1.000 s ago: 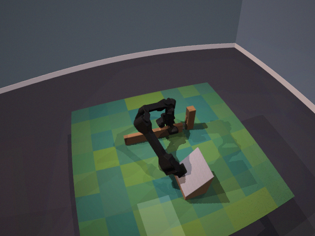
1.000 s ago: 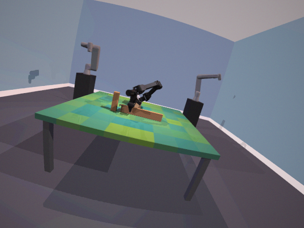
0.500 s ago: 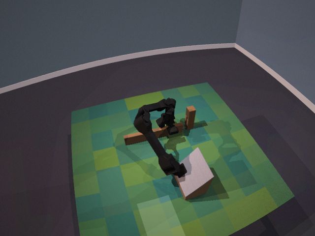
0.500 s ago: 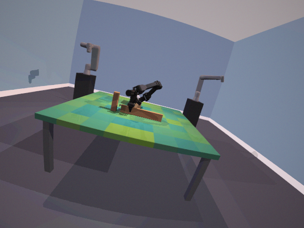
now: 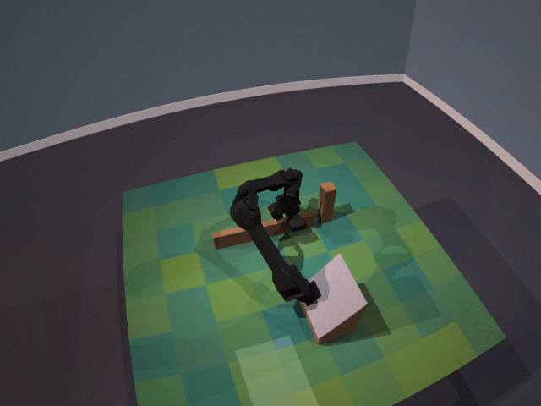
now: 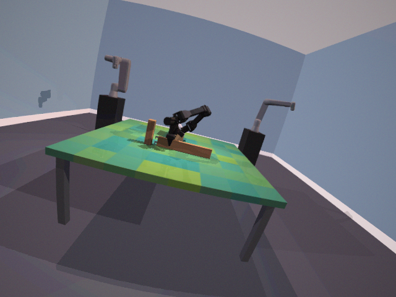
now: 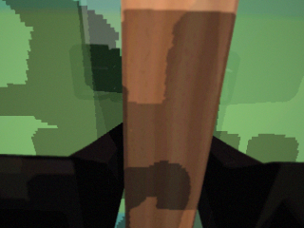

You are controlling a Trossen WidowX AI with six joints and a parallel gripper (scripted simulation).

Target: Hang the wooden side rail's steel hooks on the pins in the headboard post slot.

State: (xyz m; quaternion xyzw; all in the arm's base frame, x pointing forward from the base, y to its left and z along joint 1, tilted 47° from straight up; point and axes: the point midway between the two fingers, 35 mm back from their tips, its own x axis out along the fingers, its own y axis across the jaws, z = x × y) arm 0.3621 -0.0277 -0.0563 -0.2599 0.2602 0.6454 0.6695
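Observation:
The wooden side rail [image 5: 231, 238] [image 6: 192, 149] [image 7: 161, 119] lies along the table, its hooked end towards the post. My gripper [image 5: 290, 222] [image 6: 171, 140] [image 7: 158, 127] is shut on the rail near its hooked end, with one finger on each side. The headboard post [image 5: 327, 203] [image 6: 150, 132] stands upright just beyond that end. The small steel hooks [image 5: 317, 215] [image 6: 156, 138] stick out from the rail's end, facing the post with a small gap. The pins and the inside of the slot cannot be made out.
A wedge-shaped block [image 5: 338, 297] with a pale sloping top stands beside the arm's base on the green patchwork table [image 5: 183, 315] [image 6: 169, 172]. Two grey arms on black pedestals [image 6: 109, 110] [image 6: 251, 143] stand beyond the table.

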